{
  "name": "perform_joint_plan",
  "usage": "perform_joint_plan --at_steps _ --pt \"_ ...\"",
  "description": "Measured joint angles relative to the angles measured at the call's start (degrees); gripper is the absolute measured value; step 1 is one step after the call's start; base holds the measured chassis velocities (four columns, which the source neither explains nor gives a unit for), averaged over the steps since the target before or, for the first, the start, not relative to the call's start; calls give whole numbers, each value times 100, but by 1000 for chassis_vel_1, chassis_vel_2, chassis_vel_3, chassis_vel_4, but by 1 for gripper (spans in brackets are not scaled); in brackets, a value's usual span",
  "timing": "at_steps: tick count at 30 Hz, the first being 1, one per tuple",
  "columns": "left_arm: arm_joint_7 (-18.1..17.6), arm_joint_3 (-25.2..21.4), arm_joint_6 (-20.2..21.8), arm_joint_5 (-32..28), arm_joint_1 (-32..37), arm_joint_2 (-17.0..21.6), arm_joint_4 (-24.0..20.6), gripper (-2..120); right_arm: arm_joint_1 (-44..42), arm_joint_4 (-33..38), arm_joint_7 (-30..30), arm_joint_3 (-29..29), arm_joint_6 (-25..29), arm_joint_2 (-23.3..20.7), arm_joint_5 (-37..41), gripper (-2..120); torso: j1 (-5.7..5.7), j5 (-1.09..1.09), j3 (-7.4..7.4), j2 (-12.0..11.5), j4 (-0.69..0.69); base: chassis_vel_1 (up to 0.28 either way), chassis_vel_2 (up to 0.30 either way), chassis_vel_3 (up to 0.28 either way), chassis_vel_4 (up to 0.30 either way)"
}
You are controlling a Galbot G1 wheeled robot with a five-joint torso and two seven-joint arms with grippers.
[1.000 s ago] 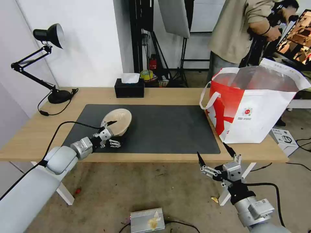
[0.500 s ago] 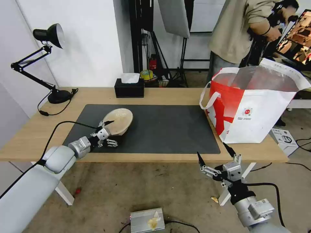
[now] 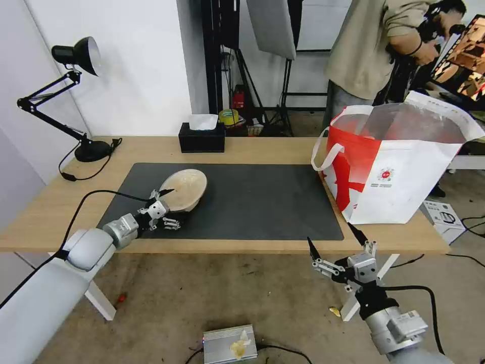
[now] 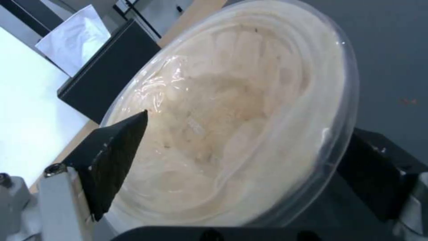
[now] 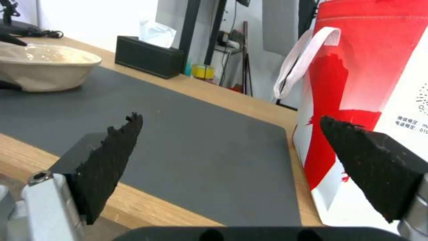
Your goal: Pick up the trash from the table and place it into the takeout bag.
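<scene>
In the head view, the left hand (image 3: pixel 165 206) had drawn back a little toward the lower left of the frame since a second before, and the beige bowl (image 3: pixel 185 189) between its open fingers had stayed where it was, on the left part of the dark grey mat (image 3: pixel 262 202). The left arm reached in from the lower left corner, its upper finger over the bowl's rim and its lower one under the bowl. The right hand (image 3: pixel 337 245) hung as before below the surface (image 3: pixel 283 146) edge at lower centre-right, pointed fingers spread and grasping nothing. The takeout bag (image 3: pixel 399 167) stood open at the right end of the surface, unchanged, its far side cut by the frame edge. In the left wrist view, the beige bowl (image 4: pixel 232 117) filled most of the frame, one black finger (image 4: pixel 113 157) inside its stained hollow at lower left and the other outside its wall at lower right. In the right wrist view, the released fingers (image 5: pixel 107 160) framed the mat (image 5: pixel 187 140), with the bowl (image 5: pixel 44 68) at upper left and the bag (image 5: pixel 370 83) at right, cut off.
</scene>
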Motion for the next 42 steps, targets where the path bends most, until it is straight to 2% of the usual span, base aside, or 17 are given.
perform_joint_plan --at_steps 4,6,7,10,11,15,16,20,21,23,25,28,29,31,42 --pt "5 25 -19 7 -40 -3 36 99 0 0 0 0 0 0 0 100 0 0 0 0 0 0 0 0 0" --pt "24 42 -57 10 -62 -16 81 90 0 0 0 0 0 0 0 100 0 0 0 0 0 0 0 0 0" --pt "24 42 -57 10 -62 -16 81 90 0 0 0 0 0 0 0 100 0 0 0 0 0 0 0 0 0" --pt "45 46 -79 15 -64 -31 109 76 0 0 0 0 0 0 0 100 0 0 0 0 0 0 0 0 0" --pt "45 46 -79 15 -64 -31 109 76 0 0 0 0 0 0 0 100 0 0 0 0 0 0 0 0 0" --pt "58 46 -89 15 -63 -24 108 56 0 0 0 0 0 0 0 100 0 0 0 0 0 0 0 0 0" --pt "58 46 -89 15 -63 -24 108 56 0 0 0 0 0 0 0 100 0 0 0 0 0 0 0 0 0" --pt "60 41 -89 14 -42 -10 84 39 0 0 0 0 0 0 0 100 0 0 0 0 0 0 0 0 0" --pt "60 41 -89 14 -42 -10 84 39 0 0 0 0 0 0 0 100 0 0 0 0 0 0 0 0 0" --pt "60 30 -89 13 -17 -10 74 28 0 0 0 0 0 0 0 100 0 0 0 0 0 0 0 0 0" --pt "60 23 -89 12 -4 -11 69 25 0 0 0 0 0 0 0 100 0 0 0 0 0 0 0 0 0" --pt "60 -2 -89 13 31 -24 51 10 0 0 0 0 0 0 0 100 0 0 0 0 0 0 0 0 0" --pt "60 -2 -89 13 31 -24 51 10 0 0 0 0 0 0 0 100 0 0 0 0 0 0 0 0 0" --pt "52 -32 -91 11 48 -23 31 2 0 0 0 0 0 0 0 100 0 1 0 0 0 0 0 0 0" --pt "56 -121 -91 0 141 -12 -48 2 0 0 0 0 0 0 0 100 0 0 0 0 0 0 0 0 0"
